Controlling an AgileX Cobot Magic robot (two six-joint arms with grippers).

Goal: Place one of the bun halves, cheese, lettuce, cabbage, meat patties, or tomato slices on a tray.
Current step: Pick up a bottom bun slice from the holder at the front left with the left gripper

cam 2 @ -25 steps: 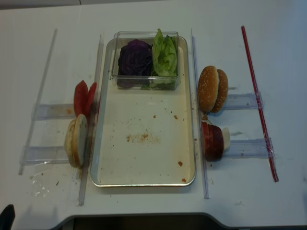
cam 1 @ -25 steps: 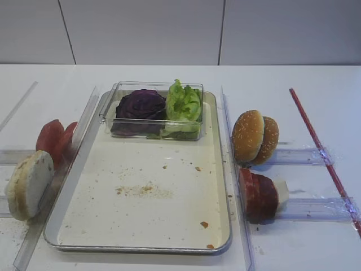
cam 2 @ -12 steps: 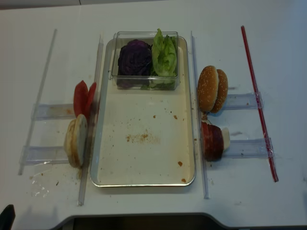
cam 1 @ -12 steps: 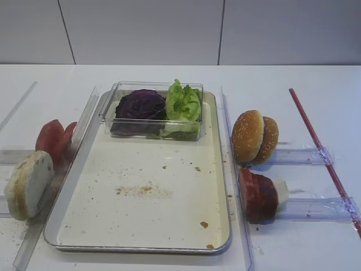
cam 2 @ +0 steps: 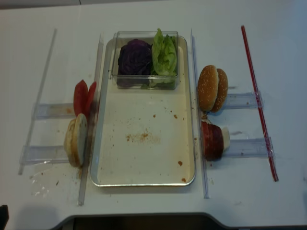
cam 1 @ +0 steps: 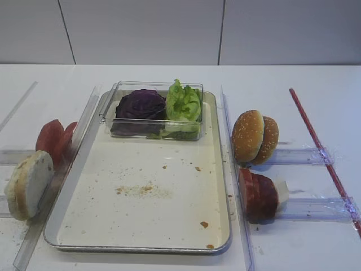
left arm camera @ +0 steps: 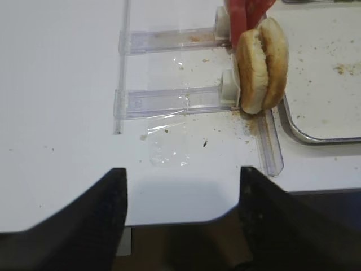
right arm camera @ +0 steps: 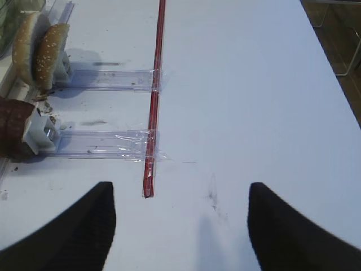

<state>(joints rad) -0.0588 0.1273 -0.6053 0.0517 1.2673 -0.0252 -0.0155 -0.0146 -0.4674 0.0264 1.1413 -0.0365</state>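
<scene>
Two pale bun halves stand on edge in a clear rail left of the metal tray. Behind them stand the tomato slices. The tray's floor holds only crumbs. At its far end are the purple cabbage and the green lettuce. The meat patties stand right of the tray. No cheese shows. My left gripper hangs open over the table's front edge, short of the bun halves. My right gripper is open over bare table, right of the patties.
The cabbage and lettuce sit in a clear plastic box. Sesame bun tops stand on a rail right of the tray. A red strip runs along the table's right side. Long clear guide rails flank the tray.
In the realsense view the dark gripper tip at the bottom left corner has slipped further out of the picture. The food and tray have not moved.
</scene>
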